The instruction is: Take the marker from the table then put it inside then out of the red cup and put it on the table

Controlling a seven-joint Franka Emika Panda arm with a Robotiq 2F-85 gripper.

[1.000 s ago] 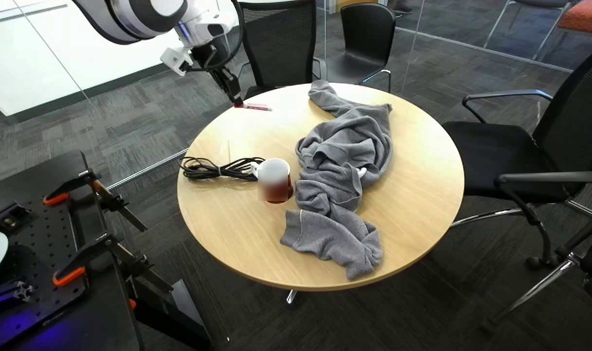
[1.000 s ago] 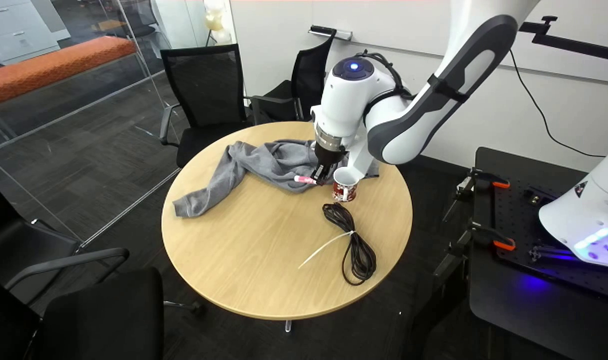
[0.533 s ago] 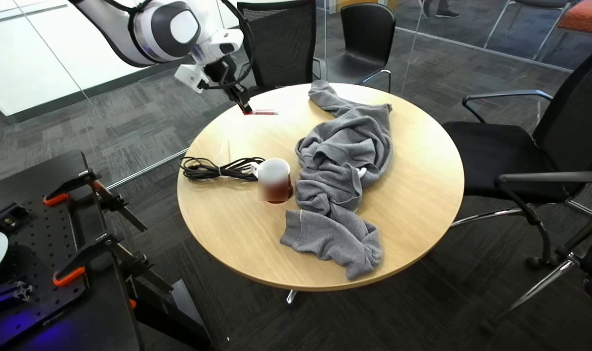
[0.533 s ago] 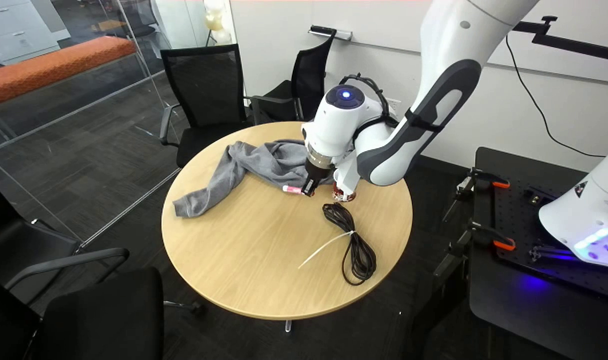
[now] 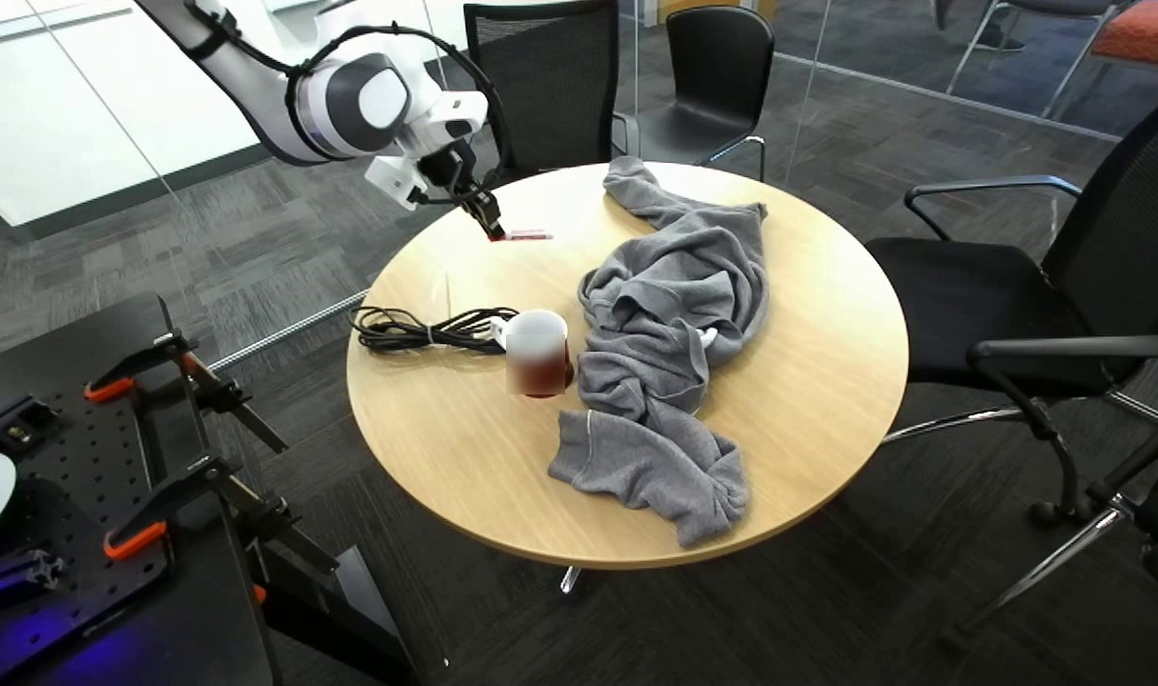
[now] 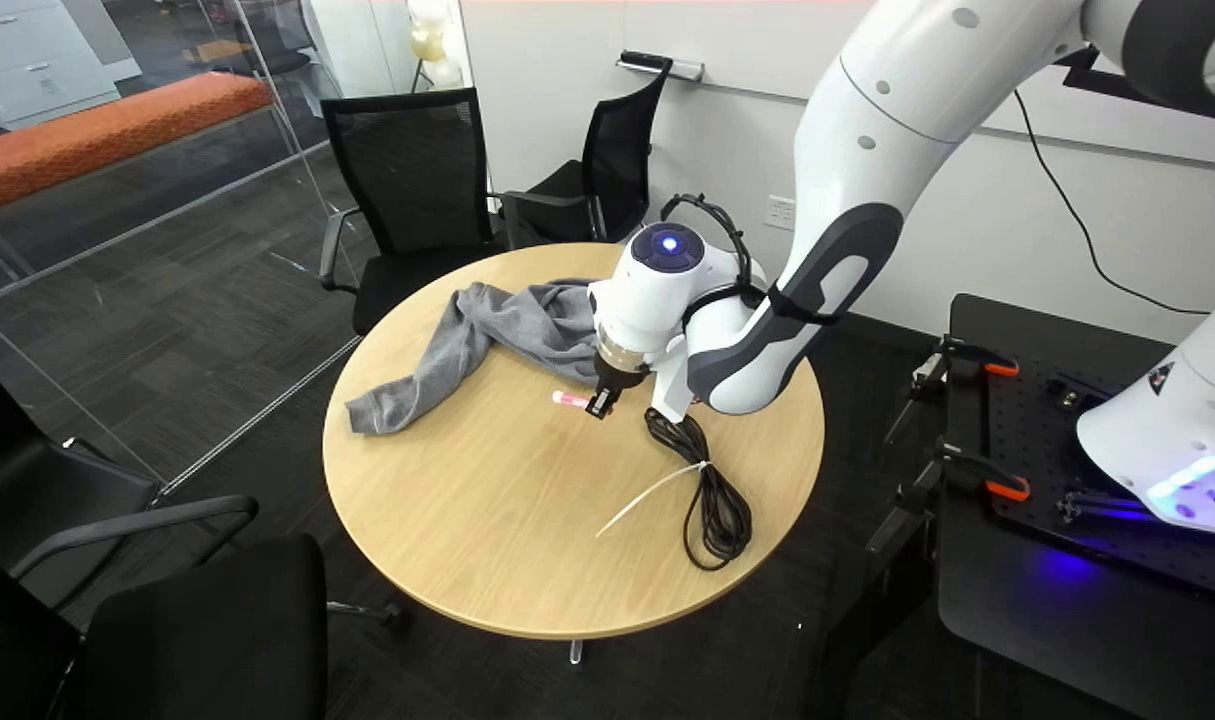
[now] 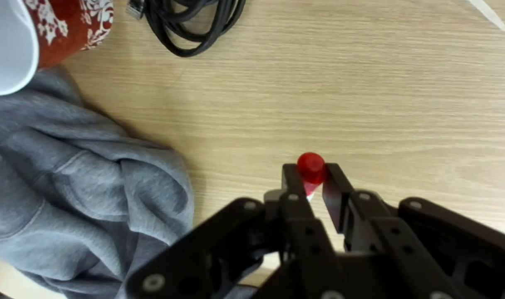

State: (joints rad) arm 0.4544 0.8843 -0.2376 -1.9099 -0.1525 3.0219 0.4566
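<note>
Clearly, one gripper [image 7: 312, 176] pinches one marker [image 7: 311, 168] outside one cup [image 7: 50, 37].

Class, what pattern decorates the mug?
White floral pattern on the red mug, clearest in the wrist view.

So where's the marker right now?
In the wrist view the marker is just right of centre, pinched in the tool, with the grey cloth to its left and the red cup in the top left corner.
</note>
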